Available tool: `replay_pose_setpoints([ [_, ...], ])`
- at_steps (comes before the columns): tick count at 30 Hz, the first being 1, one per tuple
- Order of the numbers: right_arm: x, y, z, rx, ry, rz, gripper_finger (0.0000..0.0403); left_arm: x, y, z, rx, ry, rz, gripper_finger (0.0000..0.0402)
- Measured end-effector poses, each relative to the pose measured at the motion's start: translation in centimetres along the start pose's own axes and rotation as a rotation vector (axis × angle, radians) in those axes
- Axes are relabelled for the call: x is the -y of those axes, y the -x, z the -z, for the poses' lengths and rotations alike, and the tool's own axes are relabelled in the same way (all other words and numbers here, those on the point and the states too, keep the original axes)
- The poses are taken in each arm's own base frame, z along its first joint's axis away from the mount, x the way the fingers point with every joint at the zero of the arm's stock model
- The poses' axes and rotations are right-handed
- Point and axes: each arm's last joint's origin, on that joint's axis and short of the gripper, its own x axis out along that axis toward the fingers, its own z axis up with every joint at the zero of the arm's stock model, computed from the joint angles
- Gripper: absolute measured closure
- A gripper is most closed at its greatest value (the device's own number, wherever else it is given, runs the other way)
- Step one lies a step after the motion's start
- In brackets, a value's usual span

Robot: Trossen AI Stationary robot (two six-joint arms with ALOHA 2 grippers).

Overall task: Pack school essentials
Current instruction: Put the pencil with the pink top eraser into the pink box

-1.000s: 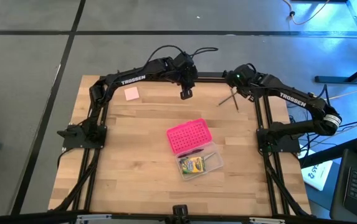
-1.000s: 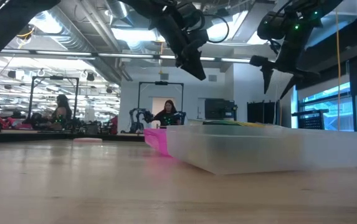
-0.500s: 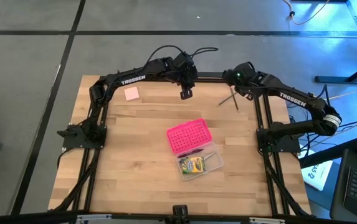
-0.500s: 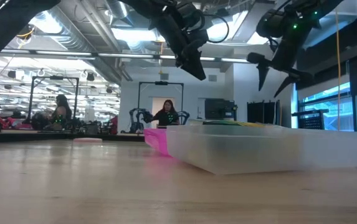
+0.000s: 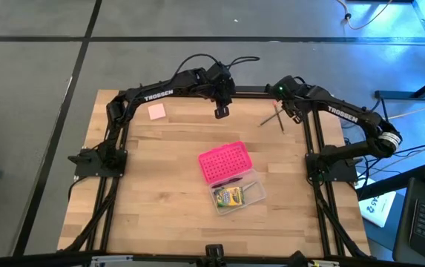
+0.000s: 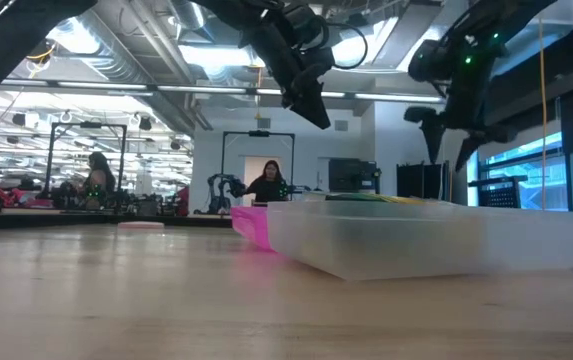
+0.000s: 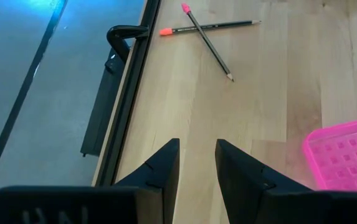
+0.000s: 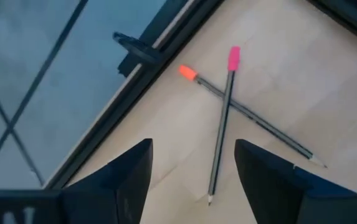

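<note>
Right hand (image 8: 190,168), now above pencils (image 8: 228,118)

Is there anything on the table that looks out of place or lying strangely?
Two pencils lie crossed over each other at the table's far edge, under the open right hand. The pink sticky-note pad sits alone, far from the clear case.
</note>
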Motion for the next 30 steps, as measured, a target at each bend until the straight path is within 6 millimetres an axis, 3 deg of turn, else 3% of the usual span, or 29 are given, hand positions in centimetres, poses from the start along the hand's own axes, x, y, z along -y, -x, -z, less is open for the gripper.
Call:
replay_pose_setpoints([
  [7,0.0,-2.7,-0.1,0.011,-0.068,0.117,0.0174,0.0,0.0,0.0,0.0,0.0,0.0,0.0305],
  [17,0.4,-6.2,-2.0,0.05,-0.135,0.262,0.0174,0.0,0.0,0.0,-0.001,0.0,0.0,0.0305],
  [30,0.4,-10.6,-2.9,0.055,-0.058,0.324,0.0174,0.0,0.0,0.0,-0.001,0.0,0.0,0.0305],
])
